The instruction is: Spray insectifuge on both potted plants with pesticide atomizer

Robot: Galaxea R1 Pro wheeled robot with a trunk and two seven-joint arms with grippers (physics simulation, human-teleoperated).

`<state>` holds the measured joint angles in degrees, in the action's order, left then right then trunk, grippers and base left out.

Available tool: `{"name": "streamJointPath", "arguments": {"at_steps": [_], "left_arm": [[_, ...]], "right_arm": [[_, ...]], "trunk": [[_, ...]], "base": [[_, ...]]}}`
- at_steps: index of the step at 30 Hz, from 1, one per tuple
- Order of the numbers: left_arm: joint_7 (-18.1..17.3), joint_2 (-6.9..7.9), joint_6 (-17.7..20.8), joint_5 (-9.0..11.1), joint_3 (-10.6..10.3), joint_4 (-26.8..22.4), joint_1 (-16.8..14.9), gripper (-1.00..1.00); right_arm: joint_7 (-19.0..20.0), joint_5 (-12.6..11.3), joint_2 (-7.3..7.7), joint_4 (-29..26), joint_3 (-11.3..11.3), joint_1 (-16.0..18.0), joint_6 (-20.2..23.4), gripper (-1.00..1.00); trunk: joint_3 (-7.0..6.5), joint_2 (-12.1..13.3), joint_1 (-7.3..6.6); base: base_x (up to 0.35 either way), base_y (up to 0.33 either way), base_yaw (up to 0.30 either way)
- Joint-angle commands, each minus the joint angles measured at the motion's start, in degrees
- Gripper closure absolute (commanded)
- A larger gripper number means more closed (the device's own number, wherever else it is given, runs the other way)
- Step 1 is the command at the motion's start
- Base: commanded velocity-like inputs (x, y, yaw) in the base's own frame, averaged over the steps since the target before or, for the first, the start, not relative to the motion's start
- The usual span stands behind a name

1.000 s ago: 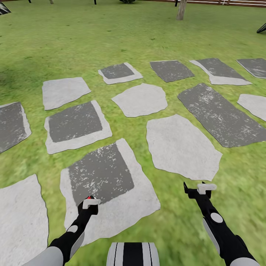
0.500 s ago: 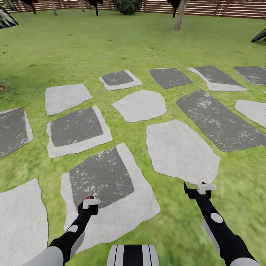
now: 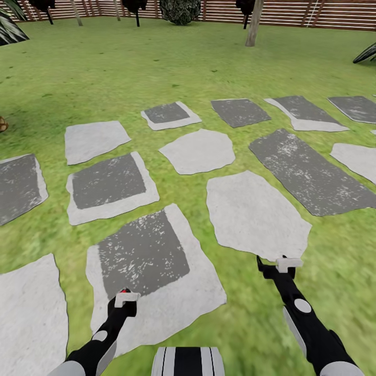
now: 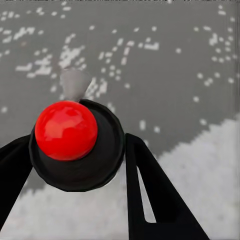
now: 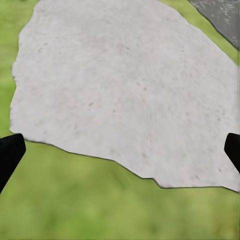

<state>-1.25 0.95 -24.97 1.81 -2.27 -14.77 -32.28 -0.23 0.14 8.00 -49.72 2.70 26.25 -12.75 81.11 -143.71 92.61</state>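
Transit phase: the garden is being crossed; the atomizer is not identified for certain, potted plants are not yet located.

Whether the pick-up is complete cannot be told; spraying of both plants remains. The left gripper (image 3: 125,300) is seen closed around a black round part with a red ball (image 4: 66,130); what this object is cannot be told. The right gripper (image 3: 277,263) is spread wide and empty, its two fingertips (image 5: 11,152) at opposite edges over a pale stone (image 5: 125,85). The position of the two potted plants cannot be told. Counted in the head view: about twelve stepping stones (image 3: 197,151) on the lawn (image 3: 104,68), one brown slatted fence (image 3: 219,10), one pale tree trunk (image 3: 254,23).
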Motion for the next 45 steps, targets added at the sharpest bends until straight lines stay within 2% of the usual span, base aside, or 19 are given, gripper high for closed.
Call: {"name": "streamJointPath", "arguments": {"at_steps": [1,4,17,18,29,32,36,39,45], "left_arm": [[-0.06,0.03,-0.27,0.17,-0.22,0.0,-0.01,1.0],[-0.07,0.01,-0.29,0.14,-0.27,-0.39,0.02,1.0],[-0.2,0.02,0.0,0.21,-0.28,-4.6,0.11,1.0],[-0.19,0.0,0.0,0.22,-0.28,-5.32,0.12,1.0],[-0.41,0.02,0.08,0.22,-0.28,-5.54,0.12,1.0],[-0.42,0.02,0.13,0.22,-0.22,-5.54,0.12,1.0],[-0.42,0.02,0.18,0.23,-0.2,-5.48,0.12,1.0],[-0.42,0.02,0.18,0.6,-0.23,-5.1,0.22,1.0],[-0.42,-0.11,0.18,1.07,-0.28,-4.76,0.29,1.0]], "right_arm": [[-0.03,0.06,0.03,-0.3,0.01,-0.06,0.07,-1.0],[0.01,0.08,0.07,-1.27,0.02,-0.41,0.07,-1.0],[0.14,0.12,0.17,2.83,-0.05,-0.74,-2.9,-1.0],[0.14,0.12,0.17,16.93,-0.05,-0.75,-8.74,-1.0],[0.06,0.04,0.17,22.86,-0.06,-0.76,-10.6,-1.0],[0.11,0.11,0.17,24.07,-0.13,-0.76,-11.25,-1.0],[0.21,0.12,0.17,28.76,-0.16,-0.76,-15.77,-1.0],[0.3,0.06,0.17,35.55,-0.15,-0.78,-21.9,-1.0],[0.32,0.05,0.01,43.09,-0.23,-0.84,-29.76,-1.0]], "trunk": [[0.03,-0.01,-0.01],[0.03,-0.01,-0.01],[-0.94,-0.01,-0.01],[-1.03,-0.01,-0.01],[-2.02,-0.01,-0.01],[-2.95,0.03,-0.09],[-4.2,0.08,-0.19],[-5.13,0.12,-0.27],[-7.0,0.2,-0.42]], "base": [[0.0,0.0,0.0],[-0.027,0.0,0.0],[-0.304,0.0,0.0],[-0.183,0.0,0.0],[-0.025,0.0,0.0],[0.0,0.0,0.0],[0.0,0.0,0.0],[0.0,0.0,0.0],[0.0,0.0,0.0]]}}
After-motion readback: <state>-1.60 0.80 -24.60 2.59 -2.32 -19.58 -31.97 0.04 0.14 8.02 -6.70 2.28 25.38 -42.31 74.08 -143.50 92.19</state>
